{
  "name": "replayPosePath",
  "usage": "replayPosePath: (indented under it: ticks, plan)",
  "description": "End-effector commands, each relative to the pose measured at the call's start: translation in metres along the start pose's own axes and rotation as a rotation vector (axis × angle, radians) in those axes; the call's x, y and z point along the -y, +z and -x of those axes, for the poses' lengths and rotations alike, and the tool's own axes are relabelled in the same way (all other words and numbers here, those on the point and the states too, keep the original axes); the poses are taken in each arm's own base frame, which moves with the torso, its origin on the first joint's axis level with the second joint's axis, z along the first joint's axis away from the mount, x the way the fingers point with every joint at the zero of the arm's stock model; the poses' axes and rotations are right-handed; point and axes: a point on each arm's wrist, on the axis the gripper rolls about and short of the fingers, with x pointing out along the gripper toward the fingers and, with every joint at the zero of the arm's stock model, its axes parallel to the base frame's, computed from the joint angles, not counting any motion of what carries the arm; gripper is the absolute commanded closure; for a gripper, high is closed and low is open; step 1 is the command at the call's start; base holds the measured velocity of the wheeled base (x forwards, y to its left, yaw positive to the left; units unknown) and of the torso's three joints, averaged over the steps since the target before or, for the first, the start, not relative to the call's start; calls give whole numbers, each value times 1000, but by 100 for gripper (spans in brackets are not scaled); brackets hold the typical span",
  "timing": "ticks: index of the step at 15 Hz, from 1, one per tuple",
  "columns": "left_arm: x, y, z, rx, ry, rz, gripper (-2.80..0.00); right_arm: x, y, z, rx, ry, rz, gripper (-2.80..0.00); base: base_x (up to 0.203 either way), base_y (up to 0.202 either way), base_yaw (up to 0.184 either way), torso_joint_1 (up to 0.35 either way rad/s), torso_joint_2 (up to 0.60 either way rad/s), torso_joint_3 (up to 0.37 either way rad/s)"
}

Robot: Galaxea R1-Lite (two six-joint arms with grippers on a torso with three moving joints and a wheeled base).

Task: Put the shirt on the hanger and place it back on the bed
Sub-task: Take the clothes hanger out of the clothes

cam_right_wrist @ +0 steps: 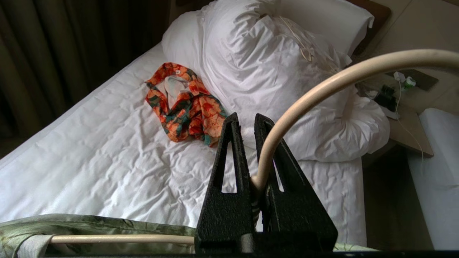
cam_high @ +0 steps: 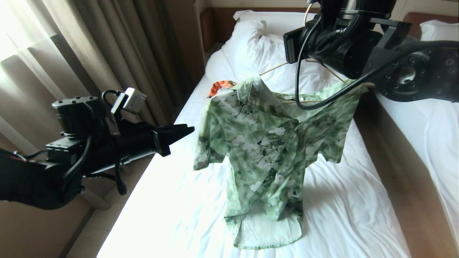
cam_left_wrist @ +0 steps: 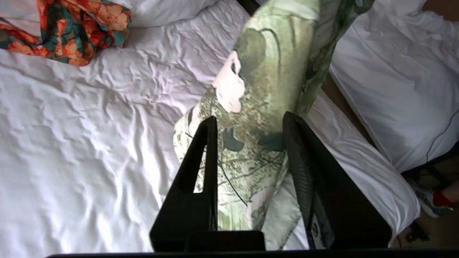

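The pale green flowered shirt (cam_high: pixel 265 143) hangs over the bed (cam_high: pixel 161 215) on the cream wire hanger (cam_high: pixel 273 68), and its lower hem lies crumpled on the sheet. My right gripper (cam_right_wrist: pixel 244 120) is shut on the hanger's neck below the curved hook (cam_right_wrist: pixel 322 89), high over the pillow end; in the head view the right arm (cam_high: pixel 351 43) hides it. My left gripper (cam_high: pixel 188 130) points level at the shirt's near sleeve, a little short of it. In the left wrist view its fingers (cam_left_wrist: pixel 249 120) stand apart, with the shirt (cam_left_wrist: pixel 265 71) beyond them and nothing clamped.
An orange floral garment (cam_high: pixel 221 86) lies by the bunched white duvet (cam_high: pixel 251 43) near the headboard. Curtains (cam_high: pixel 89 46) hang along the left side. A second white bed (cam_high: pixel 430 136) stands on the right across a narrow brown gap (cam_high: pixel 387 172).
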Motion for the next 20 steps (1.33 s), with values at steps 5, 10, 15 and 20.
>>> replayPosePath:
  ticks: [5, 10, 15, 20]
  plan:
    - [0, -30, -22, -69, -25, -45, -280, -10, -7, -3, -13, 14, 5, 0, 0, 0, 0, 0, 0, 0]
    - [-7, -45, -47, 16, 123, -104, -280, -17, -2, 2, -5, 34, -1, 0, 0, 0, 0, 0, 0, 0]
    - [-6, -42, -47, 26, 135, -109, 0, -20, 0, 4, -2, 38, -2, 0, 0, 0, 0, 0, 0, 0]
    - [-8, -44, -48, 8, 140, -99, 0, -18, 1, 4, 0, 33, -3, 0, 0, 0, 0, 0, 0, 0]
